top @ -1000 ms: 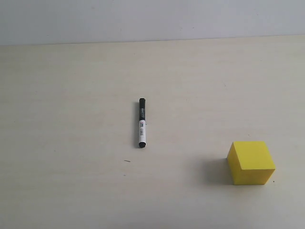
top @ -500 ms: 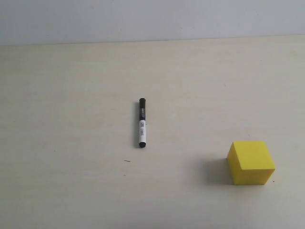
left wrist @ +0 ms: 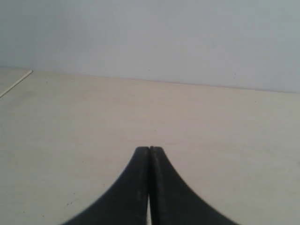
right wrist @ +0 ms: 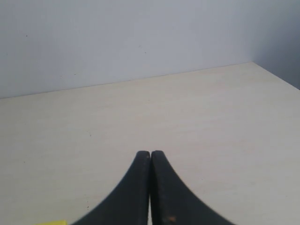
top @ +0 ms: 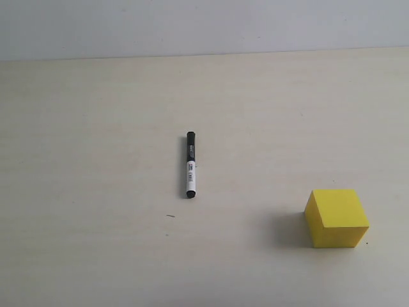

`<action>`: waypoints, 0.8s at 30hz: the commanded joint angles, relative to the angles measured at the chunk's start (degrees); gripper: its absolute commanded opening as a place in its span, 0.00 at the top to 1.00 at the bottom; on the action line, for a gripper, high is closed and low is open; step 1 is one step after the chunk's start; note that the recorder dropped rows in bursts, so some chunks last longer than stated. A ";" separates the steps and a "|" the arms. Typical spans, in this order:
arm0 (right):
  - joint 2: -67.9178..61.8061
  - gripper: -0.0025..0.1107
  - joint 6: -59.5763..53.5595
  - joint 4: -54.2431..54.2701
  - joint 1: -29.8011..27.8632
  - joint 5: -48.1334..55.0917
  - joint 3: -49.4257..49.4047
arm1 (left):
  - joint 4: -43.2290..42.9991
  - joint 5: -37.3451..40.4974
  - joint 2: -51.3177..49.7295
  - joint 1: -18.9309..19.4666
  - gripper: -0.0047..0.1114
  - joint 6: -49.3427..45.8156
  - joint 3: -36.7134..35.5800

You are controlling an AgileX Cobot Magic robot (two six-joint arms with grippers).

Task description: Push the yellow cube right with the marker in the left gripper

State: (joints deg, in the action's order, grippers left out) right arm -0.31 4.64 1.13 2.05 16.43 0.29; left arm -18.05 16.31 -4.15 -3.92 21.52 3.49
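The marker (top: 190, 165) lies alone on the pale table, black cap toward the far wall, white barrel nearer me. Down to the right the yellow cube (top: 336, 217) rests on the table, well apart from the marker. Neither arm shows in the exterior view. In the left wrist view my left gripper (left wrist: 149, 149) is shut with nothing between its black fingers, over bare table. My right gripper (right wrist: 150, 153) is likewise shut and empty, and a sliver of the yellow cube (right wrist: 52, 222) shows at that picture's edge.
The pale wooden table (top: 96, 128) runs back to a plain grey wall (top: 204, 25). A small dark speck (top: 170, 216) lies on the table near the marker. The table's right edge (right wrist: 276, 77) shows in the right wrist view.
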 commanded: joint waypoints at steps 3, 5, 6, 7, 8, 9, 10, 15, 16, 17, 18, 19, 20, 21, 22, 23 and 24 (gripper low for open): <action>0.31 0.98 -0.01 0.04 -0.37 -0.30 -0.29 | 0.36 -1.02 0.43 -0.35 0.96 0.12 -3.49; 0.31 0.98 -0.01 0.04 -0.37 -0.30 -0.29 | 0.36 -1.02 0.43 -0.35 0.96 0.12 -3.49; 0.31 0.98 -0.01 0.04 -0.37 -0.30 -0.29 | 0.36 -1.02 0.43 -0.35 0.96 0.12 -3.49; 0.31 0.98 -0.01 0.04 -0.37 -0.30 -0.29 | 0.36 0.43 0.43 -0.35 0.96 0.12 -3.49; 0.31 0.98 -0.01 0.04 -0.37 -0.30 -0.29 | 0.36 1.21 0.52 -0.35 0.96 0.12 -3.49; 0.31 0.98 -0.01 0.04 -0.37 -0.30 -0.29 | 0.36 1.80 0.52 -0.35 0.96 0.12 -3.49; 0.31 0.98 -0.01 0.04 -0.37 -0.30 -0.29 | 0.36 1.99 0.52 -0.35 0.96 0.12 -3.49; 0.31 0.98 -0.01 0.04 -0.37 -0.30 -0.29 | 0.36 1.99 0.93 -0.35 0.96 -0.07 -3.49; 0.31 0.98 -0.01 0.04 -0.37 -0.30 -0.29 | 0.36 1.99 1.31 -0.35 0.96 -0.07 -3.49; 0.31 0.98 -0.01 0.04 -0.37 -0.30 -0.29 | 0.36 1.99 1.84 -0.35 0.96 -0.07 -3.49; 0.31 0.98 -0.01 0.04 -0.37 -0.30 -0.29 | 0.36 1.99 2.42 -0.35 0.96 -0.07 -3.49; 0.31 0.98 -0.01 0.04 -0.37 -0.30 -0.29 | 0.36 1.99 3.02 -0.35 0.96 -0.07 -3.49; 0.31 0.98 -0.01 0.04 -0.37 -0.30 -0.29 | 0.36 1.99 3.65 -0.35 0.96 -0.07 -3.49; 0.31 0.98 -0.01 0.04 -0.37 -0.30 -0.29 | 0.36 1.99 4.15 -0.35 0.96 -0.07 -3.49; 0.31 0.98 -0.01 0.04 -0.37 -0.30 -0.29 | 0.36 1.99 4.15 -0.35 0.96 -0.07 -3.49; 0.31 0.98 -0.01 0.04 -0.37 -0.30 -0.29 | 0.36 1.99 4.15 -0.35 0.96 -0.07 -3.49; 0.31 0.98 -0.01 0.04 -0.37 -0.30 -0.29 | 0.36 1.99 4.15 -0.35 0.96 -0.07 -3.49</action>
State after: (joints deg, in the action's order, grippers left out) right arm -0.31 4.64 1.13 2.05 16.43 0.29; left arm -18.05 18.42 -0.42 -3.92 21.40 0.15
